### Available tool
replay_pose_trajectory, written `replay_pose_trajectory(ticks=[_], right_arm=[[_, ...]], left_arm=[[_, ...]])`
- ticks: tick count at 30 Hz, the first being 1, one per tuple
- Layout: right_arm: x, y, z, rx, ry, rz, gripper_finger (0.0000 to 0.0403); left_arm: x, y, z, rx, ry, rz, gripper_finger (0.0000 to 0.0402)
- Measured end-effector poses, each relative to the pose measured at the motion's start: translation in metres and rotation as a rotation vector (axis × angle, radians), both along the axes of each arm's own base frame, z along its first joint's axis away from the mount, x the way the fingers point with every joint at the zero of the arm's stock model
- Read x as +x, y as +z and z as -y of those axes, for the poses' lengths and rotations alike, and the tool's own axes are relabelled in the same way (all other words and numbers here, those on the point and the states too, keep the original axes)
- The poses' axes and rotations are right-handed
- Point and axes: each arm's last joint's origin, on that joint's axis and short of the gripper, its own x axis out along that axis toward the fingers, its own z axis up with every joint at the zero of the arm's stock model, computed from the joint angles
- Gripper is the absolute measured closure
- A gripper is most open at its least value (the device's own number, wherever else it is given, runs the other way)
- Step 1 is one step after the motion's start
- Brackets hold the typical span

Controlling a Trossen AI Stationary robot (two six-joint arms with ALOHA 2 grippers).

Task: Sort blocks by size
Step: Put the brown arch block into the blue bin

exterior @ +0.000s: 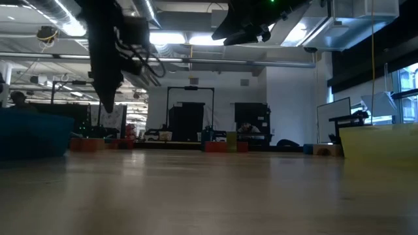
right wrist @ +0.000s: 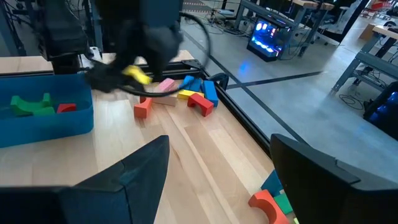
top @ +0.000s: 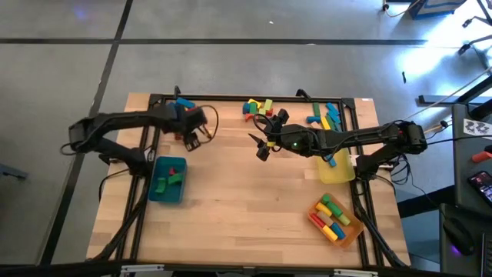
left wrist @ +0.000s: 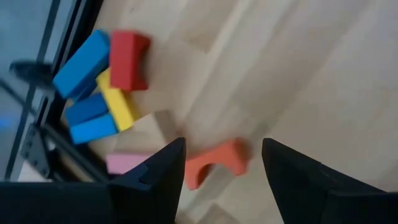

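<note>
The left gripper [left wrist: 221, 180] hangs over the back left part of the bench [top: 246, 200]. Its two fingers are apart and hold nothing. Right under the gap lies one orange arch block [left wrist: 214, 165], flat on the wood. Near it is a little pile of blocks [left wrist: 102, 84]: three blue bars, one yellow bar, one red arch and one pink block.

The right gripper [top: 265, 137] floats high over the middle back of the bench. Its fingers are apart too, and empty.

There are three trays. The teal tray [top: 168, 180] sits on the left with green blocks and a red one inside. The yellow tray [top: 336, 168] is on the right. The orange tray [top: 336, 219], near the front right, holds several bars. Two more bunches of blocks [top: 258, 107] lie along the back edge.
</note>
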Motion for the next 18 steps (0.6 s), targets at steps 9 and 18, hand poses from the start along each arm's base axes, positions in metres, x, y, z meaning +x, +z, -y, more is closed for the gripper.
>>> replay_pose_trajectory(ticks=[9, 18], right_arm=[[0.0, 0.0, 0.0, 0.0, 0.0, -0.003, 0.0123], [0.0, 0.0, 0.0, 0.0, 0.0, -0.003, 0.0123]], left_arm=[[-0.007, -0.025, -0.051, -0.073, 0.156, -0.135, 0.0206], [-0.018, -0.044, -0.077, -0.126, 0.243, -0.201, 0.0206]])
